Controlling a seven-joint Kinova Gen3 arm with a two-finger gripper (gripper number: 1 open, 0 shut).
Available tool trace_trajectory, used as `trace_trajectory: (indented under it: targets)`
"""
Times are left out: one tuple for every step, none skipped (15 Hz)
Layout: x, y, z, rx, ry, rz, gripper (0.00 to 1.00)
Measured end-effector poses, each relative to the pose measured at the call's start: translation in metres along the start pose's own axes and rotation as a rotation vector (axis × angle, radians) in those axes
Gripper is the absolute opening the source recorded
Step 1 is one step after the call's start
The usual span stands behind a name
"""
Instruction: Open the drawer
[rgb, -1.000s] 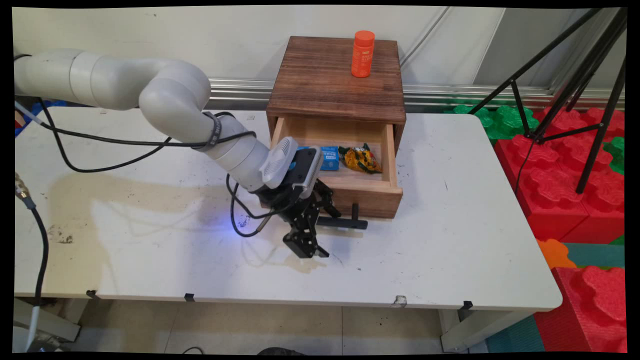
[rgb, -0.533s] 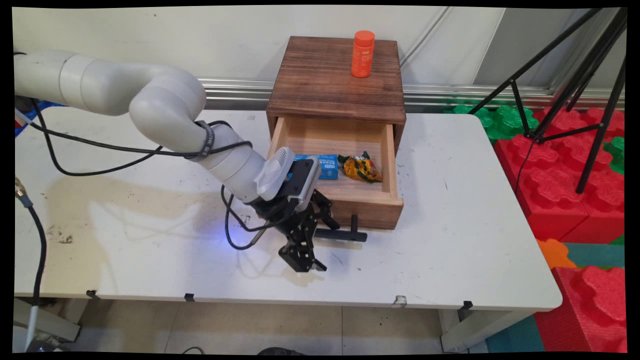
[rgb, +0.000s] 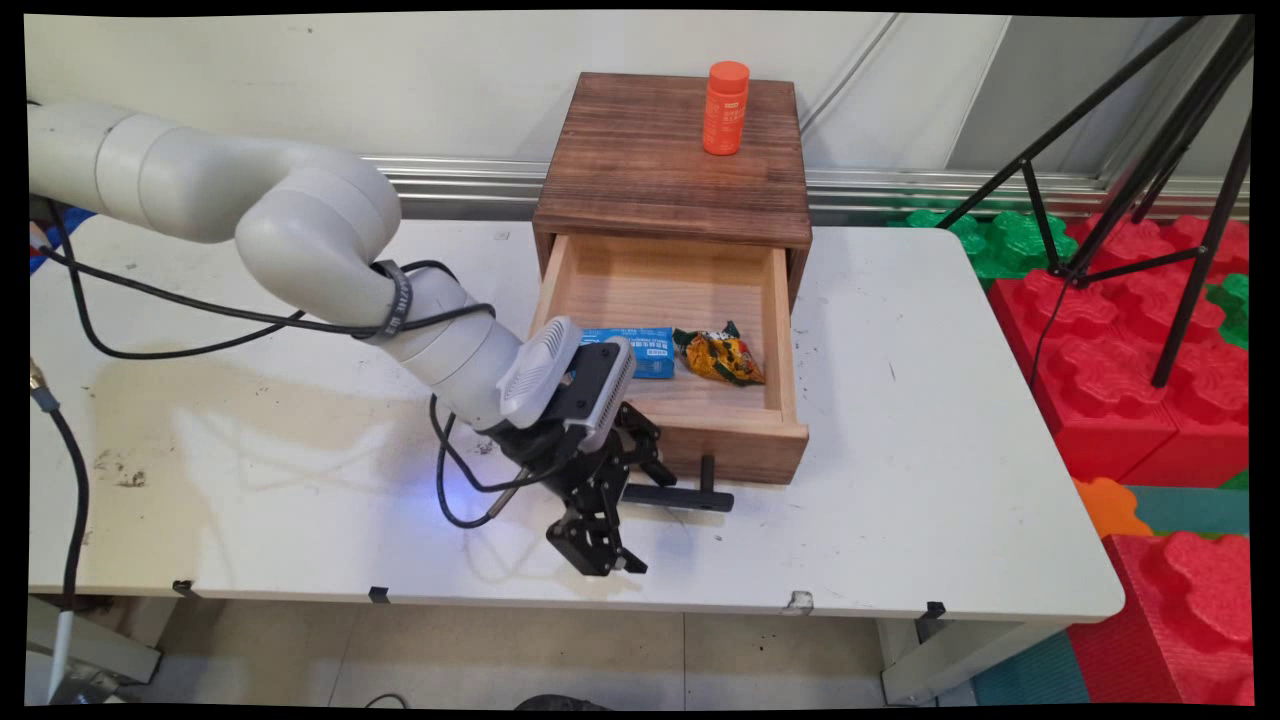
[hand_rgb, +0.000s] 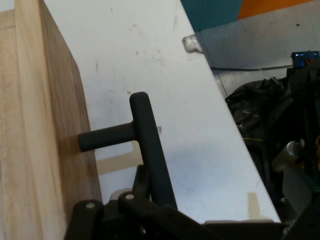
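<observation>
By the black handle (hand_rgb: 150, 150) of one open wooden drawer (rgb: 690, 440), the gripper (rgb: 640, 480) is open. Inside: one blue packet (rgb: 640, 350), one yellow packet (rgb: 722, 356). One orange bottle (rgb: 725, 108) stands on the cabinet (rgb: 650, 160); labels unreadable.

No lettering legible anywhere. White print on the label of the orange bottle (rgb: 725, 107), upper centre of the main view, atop the wooden cabinet (rgb: 675, 160): too small to make out. White characters along the edge of the blue box (rgb: 628, 351) in the open drawer (rgb: 740, 455), mid-frame: unreadable. Printed pattern on the yellow snack packet (rgb: 722, 357) just right of it: no words discernible. Marking on the black band (rgb: 396, 301) round the arm's forearm, left of centre: illegible. Nothing written in the hand view.
</observation>
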Motion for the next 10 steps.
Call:
trace_trajectory:
  targets:
    - [0.0,0.002,0.0,-0.002,0.001,0.0,1.0]
    - [0.001,0.004,0.0,-0.005,0.002,0.0,1.0]
    - [0.002,0.006,0.0,-0.007,0.003,0.002,1.0]
    - [0.002,0.008,0.0,-0.009,0.004,0.002,1.0]
    - [0.002,0.01,0.0,-0.011,0.005,0.003,1.0]
    - [0.003,0.011,-0.001,-0.012,0.006,0.004,1.0]
    - [0.003,0.013,-0.001,-0.011,0.006,0.005,1.0]
    - [0.003,0.013,-0.001,-0.011,0.006,0.007,1.0]
    - [0.003,0.014,-0.001,-0.01,0.006,0.009,1.0]
    - [0.003,0.016,-0.002,-0.008,0.006,0.013,1.0]
